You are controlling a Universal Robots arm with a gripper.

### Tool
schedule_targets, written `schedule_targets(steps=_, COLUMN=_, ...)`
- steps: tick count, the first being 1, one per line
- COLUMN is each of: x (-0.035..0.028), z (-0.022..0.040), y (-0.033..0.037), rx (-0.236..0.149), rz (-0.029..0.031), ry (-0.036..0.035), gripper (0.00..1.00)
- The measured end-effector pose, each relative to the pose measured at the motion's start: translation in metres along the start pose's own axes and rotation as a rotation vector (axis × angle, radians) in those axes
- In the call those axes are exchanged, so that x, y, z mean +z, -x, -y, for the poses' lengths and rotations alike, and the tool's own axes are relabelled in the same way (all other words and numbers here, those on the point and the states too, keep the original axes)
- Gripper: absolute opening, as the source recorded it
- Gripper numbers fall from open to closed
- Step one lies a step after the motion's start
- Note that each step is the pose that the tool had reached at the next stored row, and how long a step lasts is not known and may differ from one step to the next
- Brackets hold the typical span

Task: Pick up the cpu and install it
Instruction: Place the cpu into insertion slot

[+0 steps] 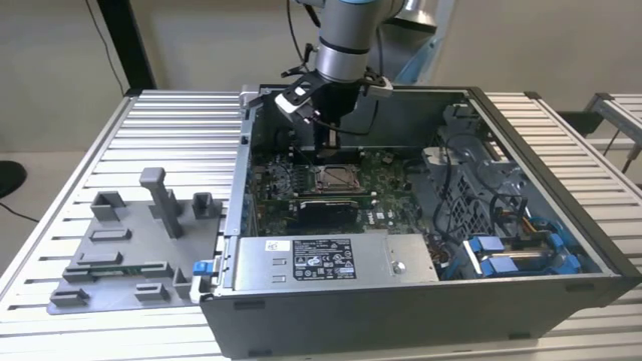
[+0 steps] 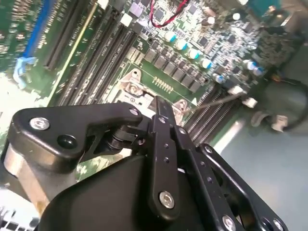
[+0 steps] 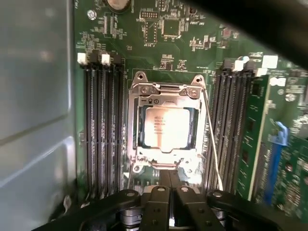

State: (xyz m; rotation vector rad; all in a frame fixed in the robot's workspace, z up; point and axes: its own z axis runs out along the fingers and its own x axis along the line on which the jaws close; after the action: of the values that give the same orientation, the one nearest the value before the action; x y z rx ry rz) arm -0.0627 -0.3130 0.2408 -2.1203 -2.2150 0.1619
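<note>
— Where is the small, flat, square, silver-topped cpu?
— It lies in the metal-framed square socket mid-board on the green motherboard, inside the open dark-grey computer case.
— And the black claw?
— Its 2 fingers are pressed together on nothing, at the socket's edge. I cannot tell if they touch it.

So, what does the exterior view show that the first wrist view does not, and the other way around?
Exterior view: the whole computer case, the grey fixture tray beside it on the slatted table, and the arm reaching in. First wrist view: the cpu, its pale top plainly seated inside the socket. Both: the green motherboard, that socket and the shut gripper near it.
</note>
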Motion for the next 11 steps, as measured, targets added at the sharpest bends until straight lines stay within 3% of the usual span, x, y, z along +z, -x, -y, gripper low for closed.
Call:
schedule_targets(steps=6, x=-0.0267, z=0.0033, y=0.0006, rx=0.0, rz=0.0, ry=0.0, gripper=0.0)
schedule_targets(steps=11, x=-0.0278, z=0.0037, y=0.0006, rx=0.0, rz=-0.0001, ry=0.0, gripper=0.0)
